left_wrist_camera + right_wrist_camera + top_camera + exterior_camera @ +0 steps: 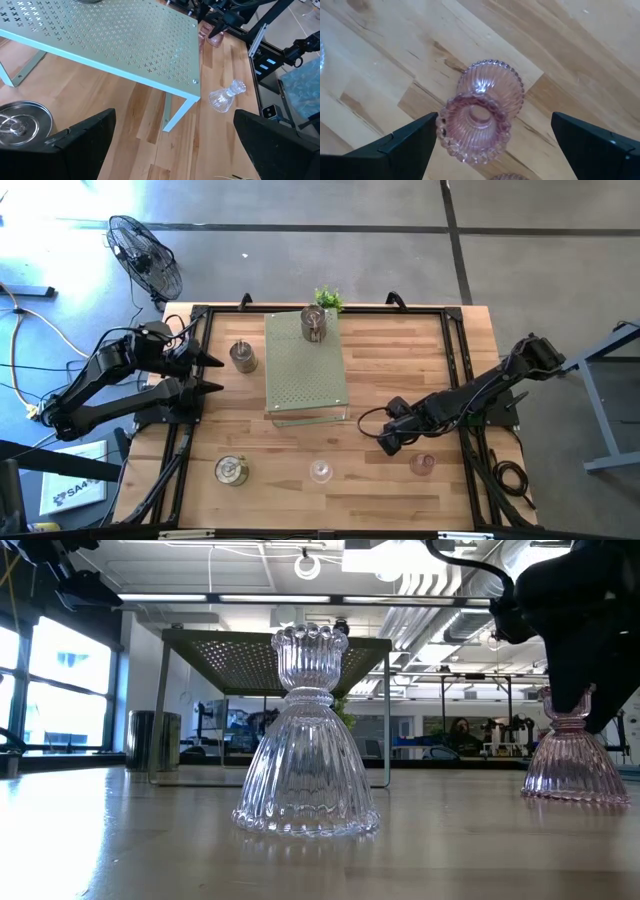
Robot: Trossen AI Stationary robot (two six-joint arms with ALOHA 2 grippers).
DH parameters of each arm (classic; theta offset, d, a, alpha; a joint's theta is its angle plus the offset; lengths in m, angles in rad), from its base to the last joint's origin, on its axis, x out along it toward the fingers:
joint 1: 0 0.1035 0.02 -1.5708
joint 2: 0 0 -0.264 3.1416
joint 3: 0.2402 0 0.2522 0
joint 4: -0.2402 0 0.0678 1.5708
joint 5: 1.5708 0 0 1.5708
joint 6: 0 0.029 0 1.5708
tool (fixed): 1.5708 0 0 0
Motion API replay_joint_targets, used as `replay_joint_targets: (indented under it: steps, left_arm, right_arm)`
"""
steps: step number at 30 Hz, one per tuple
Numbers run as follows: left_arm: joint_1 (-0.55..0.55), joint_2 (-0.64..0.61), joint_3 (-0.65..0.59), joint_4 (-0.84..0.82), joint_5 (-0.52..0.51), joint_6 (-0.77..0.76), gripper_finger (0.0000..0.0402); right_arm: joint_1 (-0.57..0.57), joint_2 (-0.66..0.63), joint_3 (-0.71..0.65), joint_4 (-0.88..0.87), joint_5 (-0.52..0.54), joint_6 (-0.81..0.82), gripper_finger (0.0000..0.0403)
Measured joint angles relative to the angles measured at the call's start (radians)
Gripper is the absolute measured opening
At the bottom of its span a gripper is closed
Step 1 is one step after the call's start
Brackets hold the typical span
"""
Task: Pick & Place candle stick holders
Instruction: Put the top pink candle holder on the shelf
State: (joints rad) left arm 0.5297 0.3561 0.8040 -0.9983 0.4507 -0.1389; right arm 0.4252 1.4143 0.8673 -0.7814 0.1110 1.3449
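Pink glass holder [481, 120] is standing upright at about five o'clock on the table [400, 360], directly under the right gripper [492, 145], whose jaws are hanging spread wide and empty. It is looking fragile and slick, so I'd judge the ribbed cup rim the safest hold; farther off at nine o'clock, the left gripper [212, 375] is waiting, released too.

Three metal holders [243, 357], one clear glass [320, 471], pink glass [423, 464], upright on the table and the green rack
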Motion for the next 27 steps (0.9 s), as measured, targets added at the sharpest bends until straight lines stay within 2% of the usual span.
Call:
replay_joint_targets:
  steps: [7, 11, 27]
  left_arm:
    - [0.0, 0.0, 0.0, -0.002, -0.017, 0.004, 0.0397]
    - [0.0, 0.0, 0.0, -0.008, -0.022, 0.004, 0.0397]
    - [0.0, 0.0, 0.0, -0.008, -0.027, 0.004, 0.0397]
  right_arm:
    - [0.0, 0.0, 0.0, 0.0, 0.014, 0.0, 0.0378]
    - [0.0, 0.0, 0.0, 0.001, 0.014, 0.0, 0.0361]
    - [0.0, 0.0, 0.0, 0.001, 0.017, 0.0, 0.022]
